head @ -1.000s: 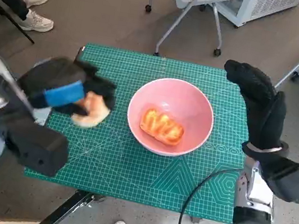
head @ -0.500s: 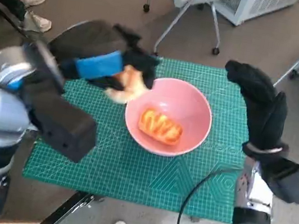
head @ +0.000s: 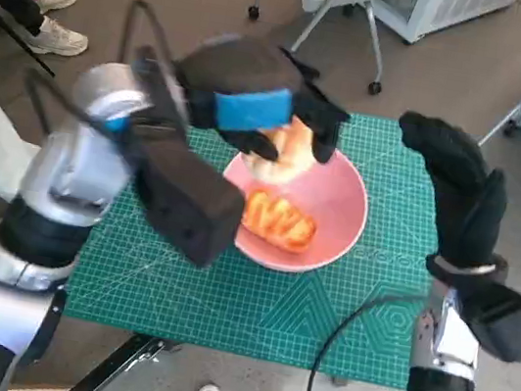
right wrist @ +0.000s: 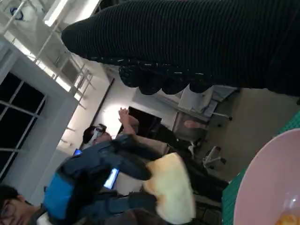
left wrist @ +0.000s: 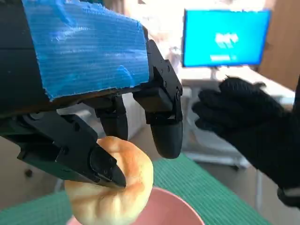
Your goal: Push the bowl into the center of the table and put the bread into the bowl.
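The left robot hand (head: 254, 110) grips the bun (head: 282, 154) above the bowl (head: 336, 218), mid-frame on the worktop (head: 224, 299), poised to drop it in. The right robot hand (head: 454, 192) stands empty at right, fingers loose.

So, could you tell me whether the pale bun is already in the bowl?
Not yet. The left hand holds the pale bun above the pink bowl, where a glazed bread already lies.

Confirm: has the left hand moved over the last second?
Yes. The left hand, holding the pale bread, went from the mat's left side to above the pink bowl's far-left rim. The bowl and the green mat barely shifted.
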Controlling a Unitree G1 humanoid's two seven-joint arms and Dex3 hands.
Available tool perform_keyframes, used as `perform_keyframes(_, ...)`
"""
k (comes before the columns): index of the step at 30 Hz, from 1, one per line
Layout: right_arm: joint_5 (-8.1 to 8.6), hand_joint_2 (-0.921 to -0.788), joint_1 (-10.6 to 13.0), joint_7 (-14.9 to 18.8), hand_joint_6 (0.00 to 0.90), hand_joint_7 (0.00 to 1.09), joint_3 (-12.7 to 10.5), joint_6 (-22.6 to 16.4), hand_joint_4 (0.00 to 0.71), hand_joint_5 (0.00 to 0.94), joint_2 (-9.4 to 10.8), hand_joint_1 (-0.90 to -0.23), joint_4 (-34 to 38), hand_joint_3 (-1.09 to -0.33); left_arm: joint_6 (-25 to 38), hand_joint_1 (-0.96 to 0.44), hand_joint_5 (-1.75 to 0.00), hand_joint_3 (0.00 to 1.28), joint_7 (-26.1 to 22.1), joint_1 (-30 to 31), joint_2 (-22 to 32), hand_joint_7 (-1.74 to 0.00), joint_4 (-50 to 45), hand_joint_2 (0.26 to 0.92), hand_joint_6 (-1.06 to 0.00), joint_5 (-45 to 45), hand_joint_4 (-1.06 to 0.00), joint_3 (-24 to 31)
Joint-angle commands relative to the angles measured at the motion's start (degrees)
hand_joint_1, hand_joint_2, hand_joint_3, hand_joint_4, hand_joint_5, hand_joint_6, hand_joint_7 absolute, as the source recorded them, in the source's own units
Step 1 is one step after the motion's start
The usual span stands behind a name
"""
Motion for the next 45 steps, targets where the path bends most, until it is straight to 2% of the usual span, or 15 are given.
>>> perform_keyframes(1,-0.79,-0.921,2.08,-1.44,0.030,0.54,-0.28,0.76,0.180,0.001,-0.18,-0.681,-0.94,-0.771,-3.57,0.00,-1.16,0.02,2.80,-2.69,-1.50,-1.05,6.31,0.919,-0.70,2.31,-0.74,-1.87)
perform_keyframes(7,-1.23,-0.921,2.63,-2.47,0.038,0.53,-0.33,0.74,0.182,0.002,-0.34,-0.685,-1.54,-0.768,-5.96,0.00,-1.16,0.02,5.44,-4.36,-3.72,-1.06,14.75,0.919,-0.67,4.74,-0.75,-3.97)
perform_keyframes(11,-1.27,-0.921,2.82,-2.77,0.042,0.53,-0.39,0.77,0.183,0.002,-0.45,-0.687,-1.71,-0.767,-4.77,0.00,-1.25,0.13,4.87,-4.89,-5.41,-1.22,19.64,0.920,-0.53,5.06,-0.64,-4.92)
perform_keyframes(12,-1.31,-0.921,2.85,-2.85,0.043,0.52,-0.40,0.78,0.183,0.002,-0.48,-0.688,-1.75,-0.767,-4.18,0.00,-0.95,0.15,4.31,-4.90,-5.75,-0.96,20.50,0.899,-0.43,5.08,-0.52,-5.12)
perform_keyframes(14,-1.44,-0.921,2.92,-3.04,0.046,0.52,-0.41,0.81,0.184,0.002,-0.55,-0.688,-1.87,-0.767,-2.22,0.00,-0.43,0.12,2.66,-4.92,-6.41,-0.48,21.59,0.893,-0.37,5.06,-0.45,-5.55)
perform_keyframes(15,-1.51,-0.921,2.94,-3.12,0.047,0.52,-0.42,0.86,0.184,0.002,-0.60,-0.689,-1.98,-0.767,-0.98,-0.01,-0.35,0.11,1.95,-4.89,-6.71,-0.40,21.83,0.893,-0.36,5.07,-0.43,-5.72)
perform_keyframes(17,-1.59,-0.921,2.96,-3.24,0.048,0.51,-0.41,0.91,0.184,0.002,-0.69,-0.689,-2.13,-0.767,0.79,-0.03,-0.14,0.08,1.14,-4.73,-7.11,-0.19,22.03,0.880,-0.30,5.12,-0.32,-5.92)
perform_keyframes(19,-1.60,-0.921,2.93,-3.29,0.049,0.51,-0.40,0.94,0.185,0.002,-0.77,-0.689,-2.24,-0.767,2.22,-0.04,-0.07,0.06,0.71,-4.45,-7.32,-0.11,21.72,0.872,-0.27,5.28,-0.27,-6.09)
perform_keyframes(24,-1.51,-0.921,2.86,-3.42,0.053,0.50,-0.37,1.20,0.185,0.002,-0.93,-0.689,-2.50,-0.767,3.90,-0.11,-0.01,0.04,0.61,-3.32,-7.27,-0.03,20.02,0.852,-0.23,5.34,-0.16,-6.16)
perform_keyframes(31,-1.09,-0.921,2.82,-3.34,0.060,0.49,-0.48,1.77,0.187,0.003,-1.09,-0.690,-3.12,-0.765,-0.12,-0.19,0.00,0.02,2.86,-0.46,-5.51,0.00,17.40,0.843,-0.14,3.85,-0.03,-4.68)
perform_keyframes(38,-0.66,-0.921,2.70,-3.34,0.067,0.48,-0.58,2.70,0.188,0.002,-1.00,-0.693,-4.22,-0.763,-5.11,-0.28,0.00,0.01,5.14,1.80,-3.48,0.00,15.29,0.837,-0.10,2.57,0.00,-2.66)
perform_keyframes(45,0.19,-0.921,2.25,-2.97,0.077,0.46,-0.91,4.06,0.190,0.003,-1.34,-0.698,-5.72,-0.759,-8.73,-0.31,0.00,0.01,3.91,4.26,-0.99,0.00,12.80,0.840,-0.09,-5.88,0.00,3.87)
